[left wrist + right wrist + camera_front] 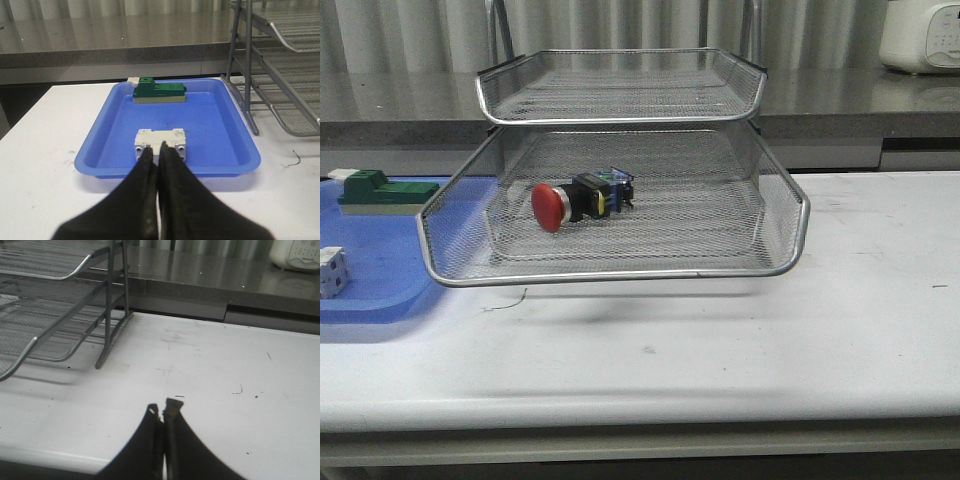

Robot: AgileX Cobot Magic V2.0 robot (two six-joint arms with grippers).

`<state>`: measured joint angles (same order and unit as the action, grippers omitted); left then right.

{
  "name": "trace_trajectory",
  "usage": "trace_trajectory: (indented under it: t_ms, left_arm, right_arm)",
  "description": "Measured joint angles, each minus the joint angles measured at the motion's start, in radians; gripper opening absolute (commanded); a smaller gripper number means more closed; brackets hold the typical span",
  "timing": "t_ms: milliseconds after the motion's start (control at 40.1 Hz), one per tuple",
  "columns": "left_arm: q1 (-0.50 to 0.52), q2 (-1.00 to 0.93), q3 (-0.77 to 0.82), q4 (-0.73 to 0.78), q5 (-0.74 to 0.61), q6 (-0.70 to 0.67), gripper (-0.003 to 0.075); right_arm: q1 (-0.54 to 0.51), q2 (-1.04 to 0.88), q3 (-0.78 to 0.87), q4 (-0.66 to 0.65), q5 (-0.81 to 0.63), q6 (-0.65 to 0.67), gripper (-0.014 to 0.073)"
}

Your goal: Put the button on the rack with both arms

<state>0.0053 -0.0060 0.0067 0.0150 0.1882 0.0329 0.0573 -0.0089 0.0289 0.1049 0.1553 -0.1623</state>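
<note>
- Front view, centre frame: the small push-button switch with the red mushroom cap and black body (578,201) is lying on its side on the mesh floor of the silver wire-mesh letter rack (620,272), on the tier under the top one, cap pointing toward the left of the picture.
- I judge the placing done; what's left is keeping both arms clear of the rack's chrome rims.
- My left gripper (159,156) has its black fingers pressed together with nothing between them, low centre of its wrist view, facing the blue plastic tray (227,135).
- In that tray: a white cube-shaped part (161,142) near the fingertips and a green block (160,91) toward the upper middle.
- My right gripper (163,412) is likewise closed and empty over bare white table (220,380).
- Neither arm shows in the front view.
- The rack's lowest tier and its upright posts are mostly hidden or cut off there, so I can't tell how it stands on the table.
</note>
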Motion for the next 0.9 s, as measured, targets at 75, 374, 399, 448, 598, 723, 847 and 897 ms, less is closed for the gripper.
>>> trace_trajectory:
  t_ms: [75,374,399,448,598,723,847,897]
  left_arm:
    - [0.000,0.000,0.000,0.000,0.000,0.000,-0.0019]
    - [0.000,0.000,0.000,0.000,0.000,-0.002,-0.0019]
    - [0.000,0.000,0.000,0.000,0.000,-0.002,-0.0019]
    - [0.000,0.000,0.000,0.000,0.000,-0.002,-0.0019]
    - [0.000,0.000,0.000,0.000,0.000,-0.002,-0.0019]
    - [0.000,0.000,0.000,0.000,0.000,-0.002,-0.0019]
    - [0.000,0.000,0.000,0.000,0.000,-0.002,-0.0019]
    - [0.000,0.000,0.000,0.000,0.000,-0.002,-0.0019]
  right_arm:
    - [-0.009,0.000,0.000,0.000,0.002,0.000,-0.0061]
    - [-0.010,0.000,0.000,0.000,0.004,0.000,-0.0061]
    - [-0.010,0.000,0.000,0.000,0.004,0.000,-0.0061]
    - [-0.010,0.000,0.000,0.000,0.004,0.000,-0.0061]
    - [-0.010,0.000,0.000,0.000,0.005,0.000,-0.0061]
    - [-0.010,0.000,0.000,0.000,0.006,0.000,-0.0061]
    - [-0.010,0.000,0.000,0.000,0.006,0.000,-0.0061]
    - [-0.010,0.000,0.000,0.000,0.006,0.000,-0.0061]
